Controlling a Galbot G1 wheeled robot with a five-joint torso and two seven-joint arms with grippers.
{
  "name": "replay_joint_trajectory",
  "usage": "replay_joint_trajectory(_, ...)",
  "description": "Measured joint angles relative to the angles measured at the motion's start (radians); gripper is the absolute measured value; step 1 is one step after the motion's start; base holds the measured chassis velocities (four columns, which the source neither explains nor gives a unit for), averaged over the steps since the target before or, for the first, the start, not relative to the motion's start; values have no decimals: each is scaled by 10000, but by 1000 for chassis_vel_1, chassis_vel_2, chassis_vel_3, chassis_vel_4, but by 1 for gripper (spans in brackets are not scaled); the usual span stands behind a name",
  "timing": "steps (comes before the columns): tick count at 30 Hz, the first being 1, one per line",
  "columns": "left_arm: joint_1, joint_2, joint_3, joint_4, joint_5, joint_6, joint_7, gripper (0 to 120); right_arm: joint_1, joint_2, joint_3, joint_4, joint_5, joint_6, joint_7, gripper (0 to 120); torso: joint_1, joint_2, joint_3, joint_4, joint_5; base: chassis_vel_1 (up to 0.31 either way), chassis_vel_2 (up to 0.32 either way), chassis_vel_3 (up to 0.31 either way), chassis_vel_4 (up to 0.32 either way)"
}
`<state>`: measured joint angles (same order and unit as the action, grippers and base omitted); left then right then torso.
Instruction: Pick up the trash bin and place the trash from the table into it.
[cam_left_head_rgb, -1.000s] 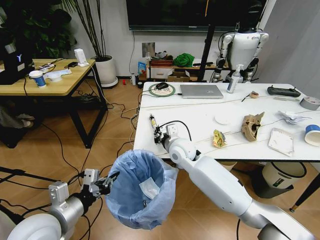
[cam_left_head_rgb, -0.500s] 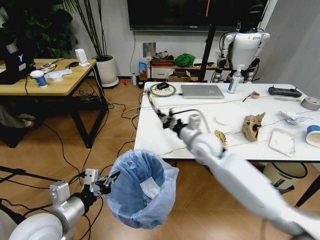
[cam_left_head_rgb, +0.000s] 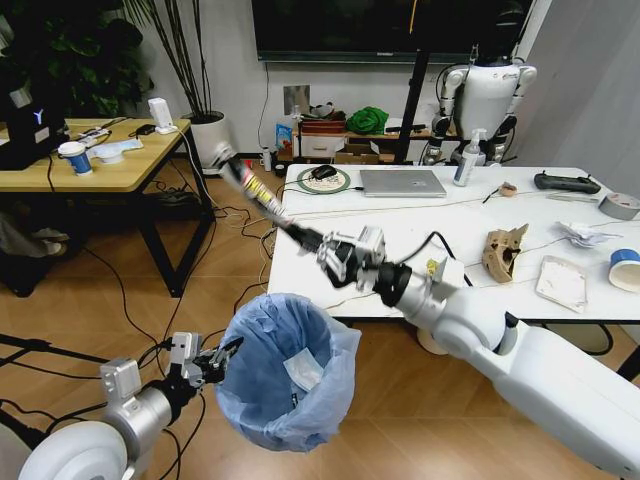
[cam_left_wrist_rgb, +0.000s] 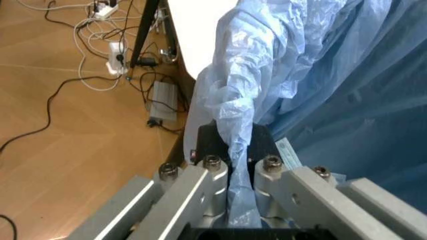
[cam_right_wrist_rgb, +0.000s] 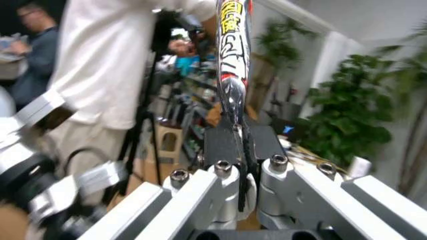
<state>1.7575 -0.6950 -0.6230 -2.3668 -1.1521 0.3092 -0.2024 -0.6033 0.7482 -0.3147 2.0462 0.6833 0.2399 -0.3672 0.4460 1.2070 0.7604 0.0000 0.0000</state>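
Right hand (cam_left_head_rgb: 322, 247) is pinched on a long wrapper (cam_left_head_rgb: 252, 189) over the bench (cam_left_head_rgb: 400, 240) near its front edge, not yet above the bin (cam_left_head_rgb: 285, 375); print unreadable. Left hand (cam_left_head_rgb: 222, 356) clamps the bin's liner rim.

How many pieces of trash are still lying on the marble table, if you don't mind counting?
4: yellow wrapper near the right arm, cardboard piece, white packet, paper wad. The arm may hide more.
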Motion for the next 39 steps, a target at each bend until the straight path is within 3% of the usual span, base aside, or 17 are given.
replay_joint_trajectory(6, 105, -131, -95, -118, 0, 3, -60, 0, 24, 22, -902, -260, -770, 435, -106, 0, 0, 0, 0, 0, -1, 0, 0, 0, 0)
replay_joint_trajectory(16, 256, -232, -140, -206, 66, 69, -138, 0, -56, -98, -1040, -606, -1249, 763, -192, 0, 2, -1, 1, 0, 0, 0, 0, 0, 0)
replay_joint_trajectory(31, 413, 84, -296, -292, -151, 282, -585, 0, -330, -214, -679, -749, -1509, 1295, -188, 54, 2, -3, 0, -1, -1, 0, 0, 0, 0)
replay_joint_trajectory(39, 557, 541, -516, -408, -465, 389, -890, 0, -137, 355, -69, -1018, -1449, 1237, 279, 84, 2, -3, 1, 2, -1, 0, 0, 0, 0)
